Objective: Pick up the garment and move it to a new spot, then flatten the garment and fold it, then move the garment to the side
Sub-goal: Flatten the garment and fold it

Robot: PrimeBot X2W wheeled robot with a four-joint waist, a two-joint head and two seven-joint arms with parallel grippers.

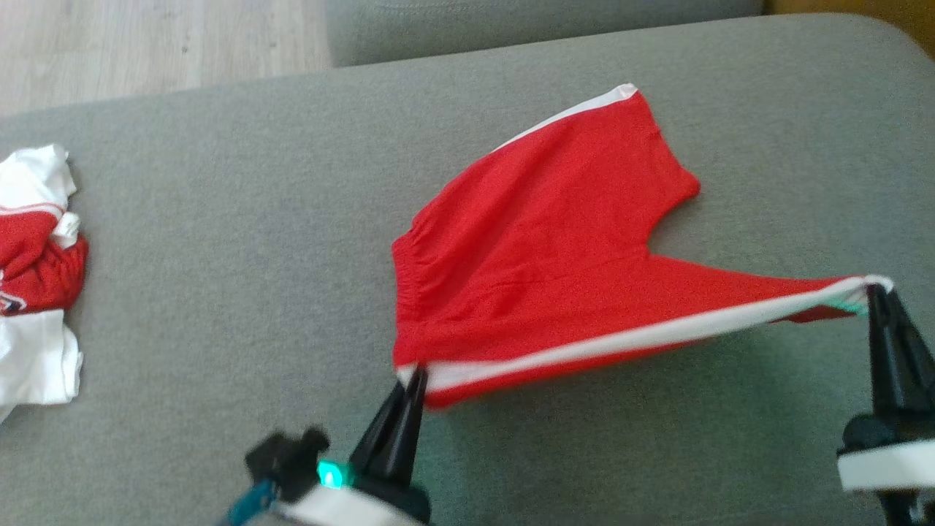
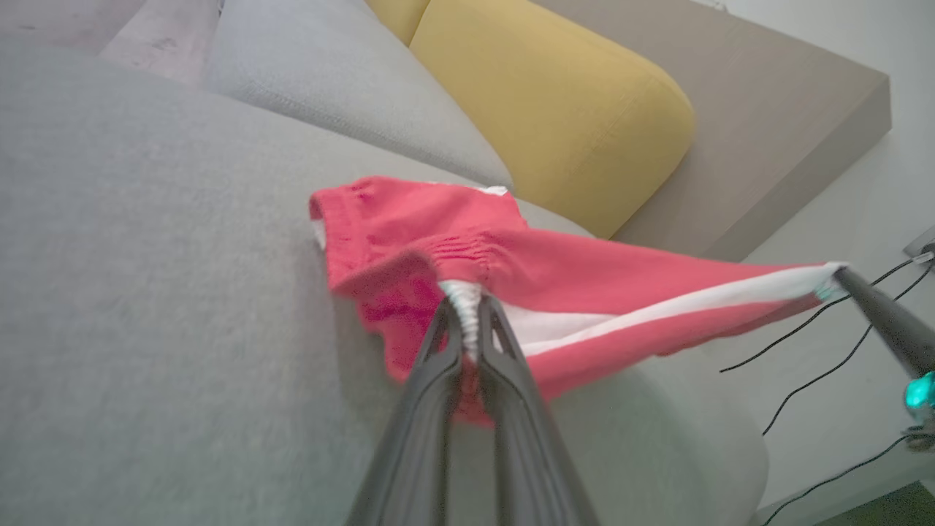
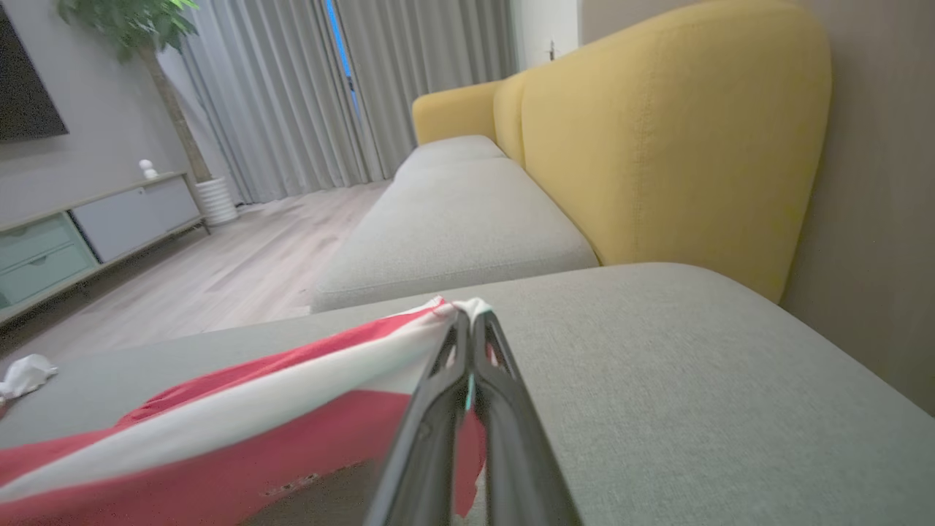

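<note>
The garment [image 1: 540,241] is a pair of red shorts with a white side stripe, spread over the grey sofa cushion [image 1: 241,241]. My left gripper [image 1: 416,376] is shut on the waistband corner, also seen pinched in the left wrist view [image 2: 467,310]. My right gripper [image 1: 876,291] is shut on the leg hem corner at the far right, as the right wrist view confirms [image 3: 467,314]. The near striped edge is lifted and stretched taut between both grippers, while the far part of the garment [image 2: 409,212] rests on the cushion.
A crumpled red and white cloth pile [image 1: 36,270] lies at the cushion's left edge. Wooden floor [image 1: 146,44] lies beyond the cushion. A yellow backrest [image 3: 657,131] rises behind the seat, and black cables [image 2: 818,343] hang against the white wall.
</note>
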